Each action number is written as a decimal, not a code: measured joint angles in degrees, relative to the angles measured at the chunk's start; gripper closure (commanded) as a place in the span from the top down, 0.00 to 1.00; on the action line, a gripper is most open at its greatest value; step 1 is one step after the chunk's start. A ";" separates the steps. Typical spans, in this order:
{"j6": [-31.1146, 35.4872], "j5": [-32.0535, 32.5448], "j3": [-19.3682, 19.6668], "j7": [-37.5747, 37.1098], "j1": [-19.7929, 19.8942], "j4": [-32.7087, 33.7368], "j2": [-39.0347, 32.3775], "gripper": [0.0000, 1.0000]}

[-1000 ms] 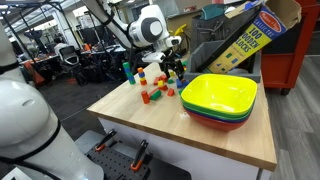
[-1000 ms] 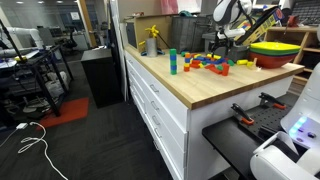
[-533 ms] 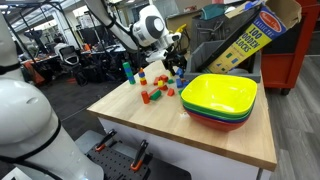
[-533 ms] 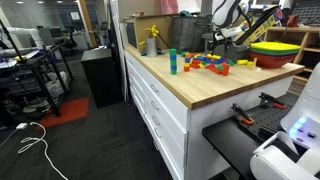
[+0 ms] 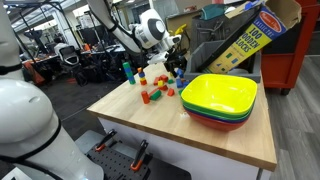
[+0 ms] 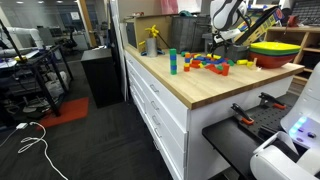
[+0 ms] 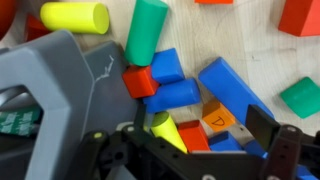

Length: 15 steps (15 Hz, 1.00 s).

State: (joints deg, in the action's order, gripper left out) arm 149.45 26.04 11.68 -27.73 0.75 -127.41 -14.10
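My gripper (image 7: 200, 128) hangs low over a heap of coloured wooden blocks on the light wooden table (image 5: 215, 140). Its jaws stand apart. Between them lie a yellow cylinder (image 7: 166, 131), a red block (image 7: 192, 137) and an orange block marked D (image 7: 217, 118), with blue blocks (image 7: 232, 84) just beyond. A green cylinder (image 7: 146, 30) and another yellow cylinder (image 7: 75, 17) lie farther off. In both exterior views the gripper (image 5: 177, 67) (image 6: 222, 42) is over the block heap (image 5: 157, 88) (image 6: 205, 62) at the table's far side.
A stack of bowls, yellow on top (image 5: 220, 95) (image 6: 276, 48), stands next to the blocks. An upright green-and-blue block tower (image 5: 127, 71) (image 6: 172, 62) stands near the table edge. A large block box (image 5: 250, 35) leans behind. The table has drawers (image 6: 160, 105).
The arm has shifted slightly over the block heap. The blocks have not visibly moved.
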 measured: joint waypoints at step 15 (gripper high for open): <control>-0.51 -2.87 0.84 0.00 -0.03 0.81 -3.32 1.00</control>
State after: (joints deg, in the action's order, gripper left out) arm 148.94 23.16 12.52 -27.73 0.72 -126.60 -17.43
